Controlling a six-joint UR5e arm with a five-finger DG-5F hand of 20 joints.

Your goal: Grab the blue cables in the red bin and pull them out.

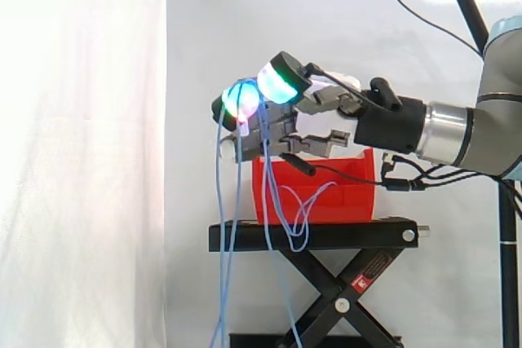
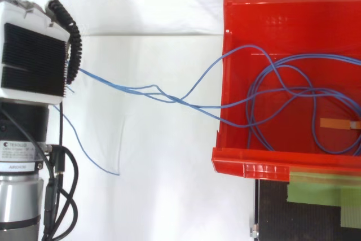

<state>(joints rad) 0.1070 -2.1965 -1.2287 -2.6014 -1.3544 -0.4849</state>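
The robot hand (image 1: 320, 108), a grey and white body with thick glowing fingertips (image 1: 277, 83) in cyan, green and magenta, has its fingers curled closed around the thin blue cables (image 2: 172, 99). In the side view the strands drop straight down from the curled fingers. Some hang past the edge of the black scissor-lift stand (image 1: 326, 235), and others loop against the front of the red plastic bin (image 1: 342, 197). The bin sits off to the side of the hand, resting on the stand, and the fingertips reach out beyond it towards the white curtain (image 1: 81, 160). From above, the strands stretch away from the hand in a loose bundle, cross the white surface and pass over the bin's near wall. Inside the bin, well apart from the hand, the rest of the cables lie in wide coils. One strand there carries a small orange tag (image 2: 334, 123).
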